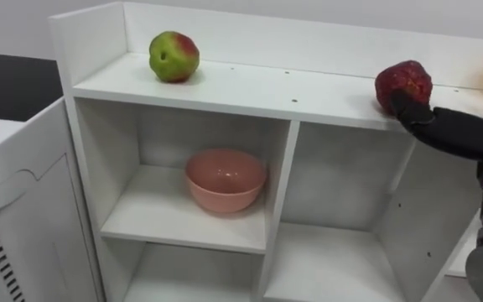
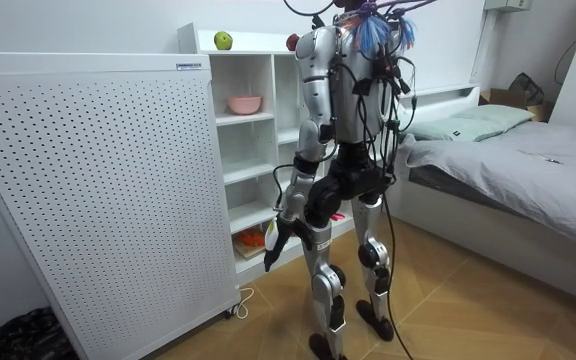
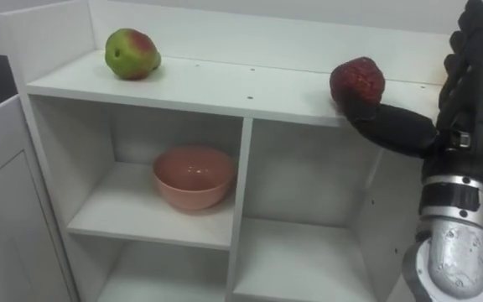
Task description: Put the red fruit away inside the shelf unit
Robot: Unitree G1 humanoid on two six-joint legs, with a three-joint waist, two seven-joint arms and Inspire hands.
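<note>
Right hand (image 3: pixel 458 101) is raised at the right end of the closet (image 3: pixel 243 168), fingers straight and pointing up, thumb laid against the lower front of the red fruit (image 3: pixel 358 82) and hiding its underside. The fruit sits at the front lip of the top shelf (image 3: pixel 225 88), well apart from the green-red apple (image 3: pixel 131 53) by the left wall, with bare shelf between them. Pink bowl (image 3: pixel 194 176) in the left compartment below; left hand (image 2: pixel 273 245) hangs low in the room view, state unreadable.

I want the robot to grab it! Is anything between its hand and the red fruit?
Nothing visible. The right hand has its thumb against the dark red bumpy fruit on the white cabinet's top. The green-and-red apple sits far to its left.
</note>
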